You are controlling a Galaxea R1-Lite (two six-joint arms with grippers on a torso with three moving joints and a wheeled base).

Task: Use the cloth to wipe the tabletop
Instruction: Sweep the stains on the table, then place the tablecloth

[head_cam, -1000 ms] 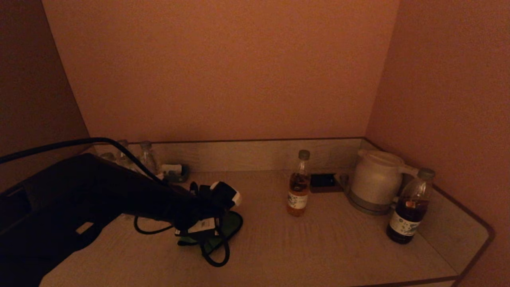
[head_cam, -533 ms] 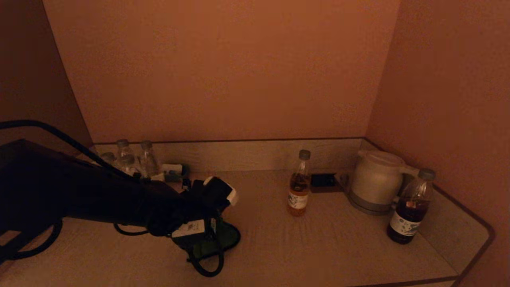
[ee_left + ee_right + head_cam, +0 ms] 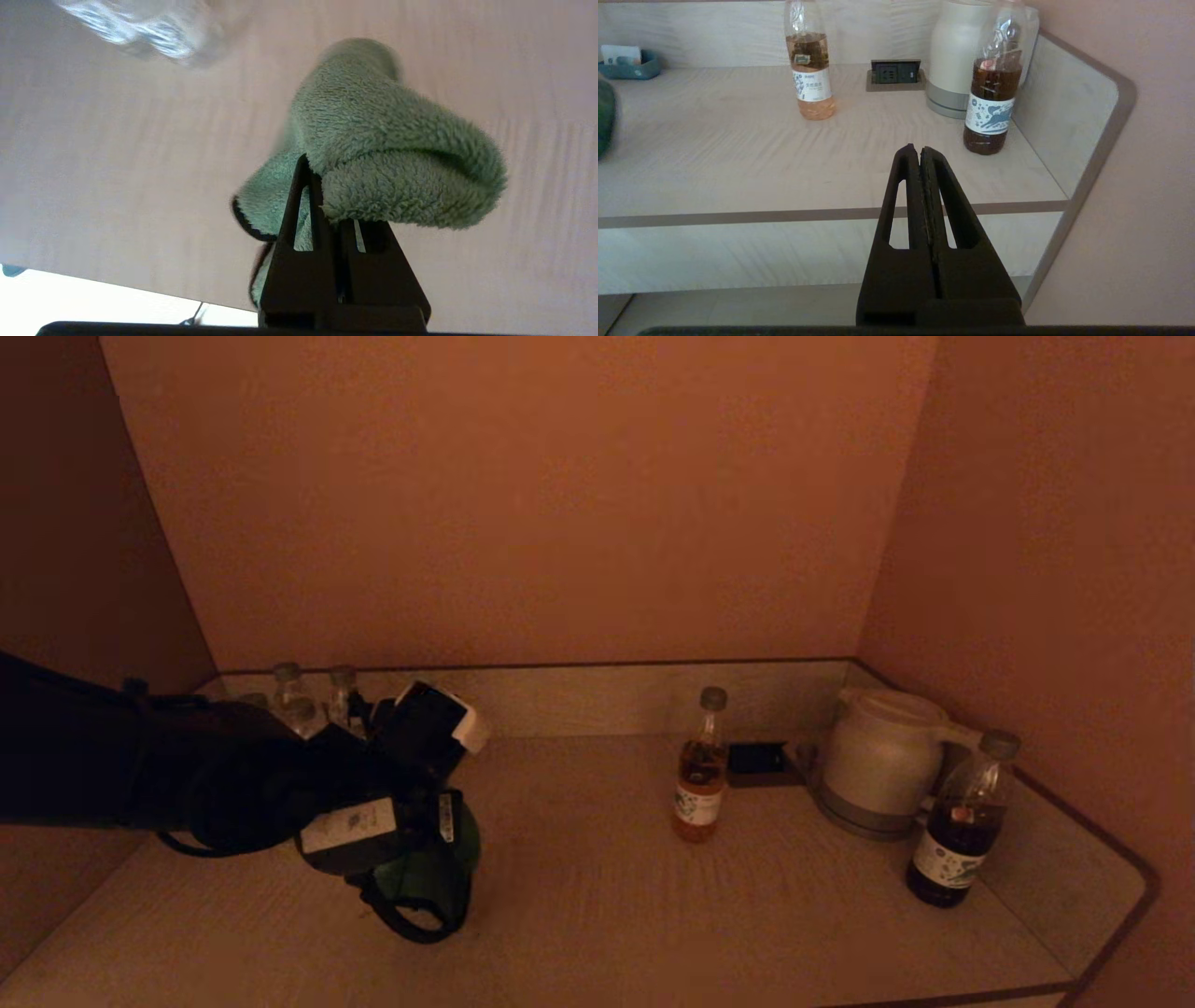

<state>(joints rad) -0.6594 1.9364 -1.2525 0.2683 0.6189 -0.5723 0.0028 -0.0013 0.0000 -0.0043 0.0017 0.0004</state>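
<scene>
My left gripper [image 3: 425, 868] is shut on a green fluffy cloth [image 3: 446, 859] and holds it above the pale wood tabletop [image 3: 607, 915] at the left. In the left wrist view the cloth [image 3: 387, 149] bunches over the closed fingertips [image 3: 303, 172] above the tabletop [image 3: 117, 154]. My right gripper [image 3: 920, 151] is shut and empty, parked in front of the table's front edge [image 3: 738, 217], out of the head view. The cloth's edge shows at the left side of the right wrist view [image 3: 605, 116].
Several clear bottles [image 3: 294, 705] stand at the back left, close behind my left arm. A bottle of amber drink [image 3: 700, 775] stands mid-table, a power socket [image 3: 756, 761] behind it. A white kettle [image 3: 882, 756] and a dark drink bottle [image 3: 962, 821] stand at the right. A small teal tray [image 3: 628, 65] sits at the back.
My left gripper has lifted the cloth leftwards off the tabletop, away from the amber bottle and towards the clear bottles. The right arm has not moved.
</scene>
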